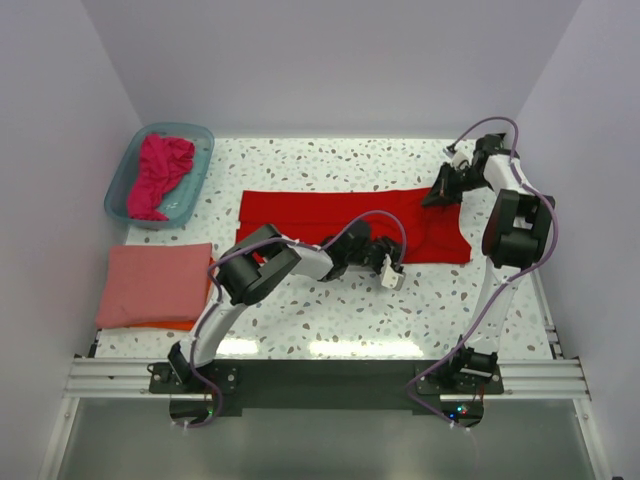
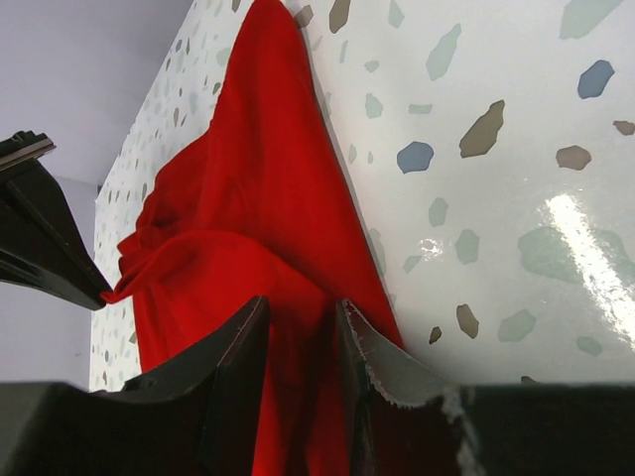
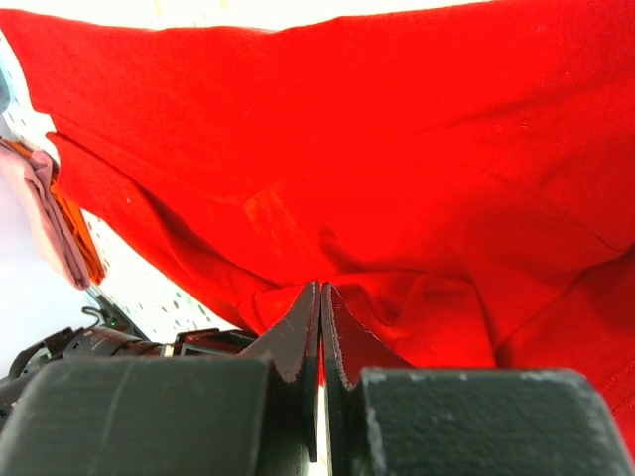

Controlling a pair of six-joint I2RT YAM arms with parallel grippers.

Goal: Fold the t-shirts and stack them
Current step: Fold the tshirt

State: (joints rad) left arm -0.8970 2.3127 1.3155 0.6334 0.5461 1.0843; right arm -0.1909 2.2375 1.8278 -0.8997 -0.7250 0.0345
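Observation:
A bright red t-shirt (image 1: 300,215) lies spread as a long band across the middle of the table. My right gripper (image 1: 437,195) is shut on its far right corner, where the cloth bunches at the fingertips (image 3: 320,288). My left gripper (image 1: 385,257) sits at the shirt's near edge. Its jaws stand parted, and red cloth (image 2: 258,178) fills the gap between them (image 2: 303,302). A magenta-pink t-shirt (image 1: 160,170) lies crumpled in the teal tub. A salmon-pink folded t-shirt (image 1: 155,283) rests on an orange one (image 1: 170,325) at the left.
The translucent teal tub (image 1: 205,140) stands at the far left corner. White walls close in the table on the left, back and right. The speckled tabletop (image 1: 330,315) shows between the red shirt and the arm bases.

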